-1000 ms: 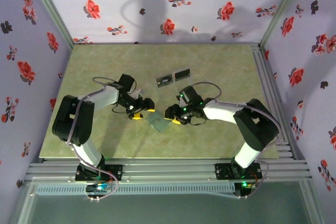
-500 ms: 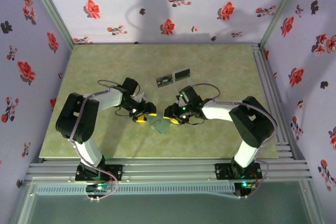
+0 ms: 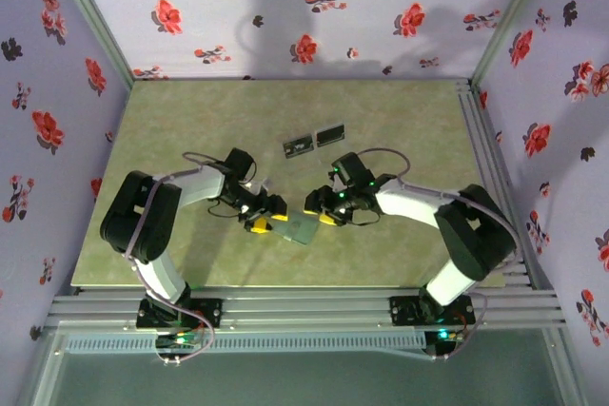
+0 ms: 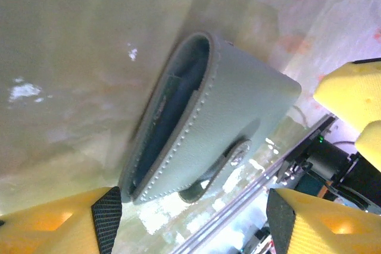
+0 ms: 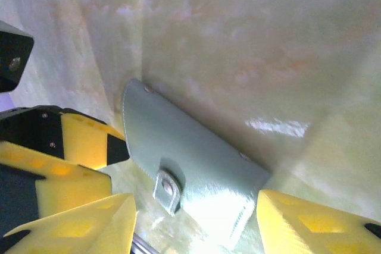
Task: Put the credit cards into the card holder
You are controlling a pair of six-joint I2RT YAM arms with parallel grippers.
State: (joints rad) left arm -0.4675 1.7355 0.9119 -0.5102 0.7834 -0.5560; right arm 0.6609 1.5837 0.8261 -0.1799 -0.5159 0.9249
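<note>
The grey-teal card holder (image 3: 302, 228) lies on the table between the two grippers, folded over with its snap tab (image 5: 166, 188) showing. In the left wrist view the card holder (image 4: 220, 123) gapes slightly, dark inside. My left gripper (image 3: 267, 217) is open at its left end, its black-padded fingertips (image 4: 107, 218) apart from the leather. My right gripper (image 3: 320, 209) is open at the holder's right end, its yellow fingers (image 5: 315, 224) on either side of the card holder (image 5: 196, 153). Two dark credit cards (image 3: 298, 146) (image 3: 330, 133) lie flat farther back.
The green mat (image 3: 190, 121) is bordered by aluminium rails on the right (image 3: 485, 168) and near (image 3: 304, 306) sides, with flowered walls round it. Both arms fold inward and their grippers nearly meet over the holder.
My left gripper has moved right, up against the holder, and narrowed a little. The holder has slid right and toward the near edge. My right gripper has shifted slightly right with it.
</note>
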